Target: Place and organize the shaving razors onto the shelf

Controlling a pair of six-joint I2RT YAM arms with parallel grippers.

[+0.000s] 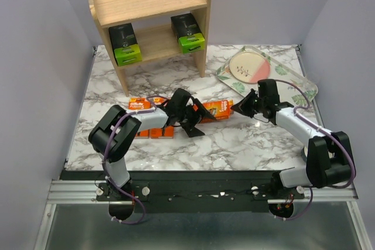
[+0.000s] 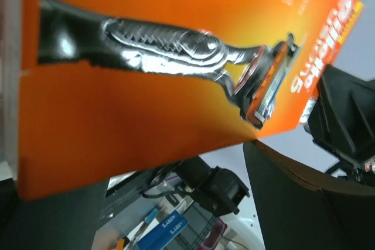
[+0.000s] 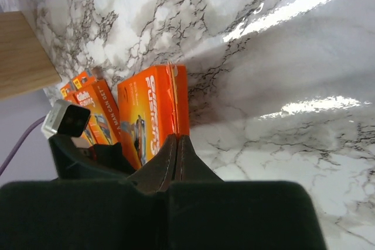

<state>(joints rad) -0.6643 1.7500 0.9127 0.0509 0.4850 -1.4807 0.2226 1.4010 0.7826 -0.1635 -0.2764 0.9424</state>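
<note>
**Top external.** Left gripper (image 1: 196, 115) and right gripper (image 1: 240, 108) nose to nose across one orange razor pack (image 1: 217, 108), flat glossy card, held up between them by the right gripper, above the marble-patterned table (image 1: 246, 144). Tight there. Open grey-veined white tabletop on the near side of both tools. Behind the left gripper, beside its arm, a second orange pack (image 1: 139, 104) on the far side and a third orange pack (image 1: 159, 132) on the near side. Well beyond the left gripper, the shelf (image 1: 149, 4): pale bare wood, two tiers, solid side panels. On its lower tier, a dark pack (image 1: 125, 45) with a lime-green end by the left panel and a second dark pack (image 1: 188, 34) by the right panel, with bare board between them. Just beyond the right gripper, a floral tray (image 1: 299, 83) bearing a round pink plate (image 1: 249, 65). Plain lilac walls on three sides.

**Left wrist.** Filled almost edge to edge by the orange razor pack, tilted, face to the camera, printed with a chrome-and-black razor. Dark fingers (image 2: 287, 203) spread wide at the bottom corners, meeting the pack's lower edge. Not grasping it. Below, a blurred slice of room.

**Right wrist.** Black wedge fingers (image 3: 161, 168) clenched, one against the other, tips pinching the end of the orange razor pack. Left of the tips, the other orange packs and black arm parts. Right of the tips, broad shiny marble with streaks of glare.
</note>
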